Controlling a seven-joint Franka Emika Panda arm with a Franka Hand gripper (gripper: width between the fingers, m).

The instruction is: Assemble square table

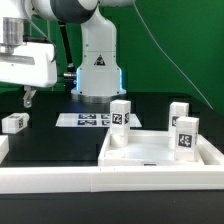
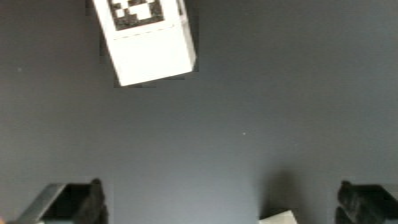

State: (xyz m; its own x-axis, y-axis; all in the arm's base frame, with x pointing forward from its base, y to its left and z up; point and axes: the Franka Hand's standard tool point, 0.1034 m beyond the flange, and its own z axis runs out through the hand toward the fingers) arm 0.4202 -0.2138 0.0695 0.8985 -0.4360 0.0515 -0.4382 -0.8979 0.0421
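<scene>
Square tabletop [image 1: 150, 152]: white slab with raised rim, lying flat at the near side of the black table [image 1: 50, 125], toward the exterior view's right. Three tagged white legs stand upright on or just behind it [image 1: 120, 116] [image 1: 178, 114] [image 1: 186, 136]. Fourth leg [image 1: 14, 122] lies apart at the exterior view's left, tag visible; wrist view shows it [image 2: 148, 40] on bare black surface. Gripper [image 1: 29, 97] hovers above it, jaws mostly spread, empty. Marker board [image 1: 88, 119] lies flat before the robot base.

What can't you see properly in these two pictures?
- Gripper: the wrist view's edge cuts off its fingertips; the exterior view crops it at the picture's left.
- Leg in the wrist view: its tag end runs off the picture.
- Marker board: tags too small to read in the exterior view, partly hidden by a standing leg.
</scene>
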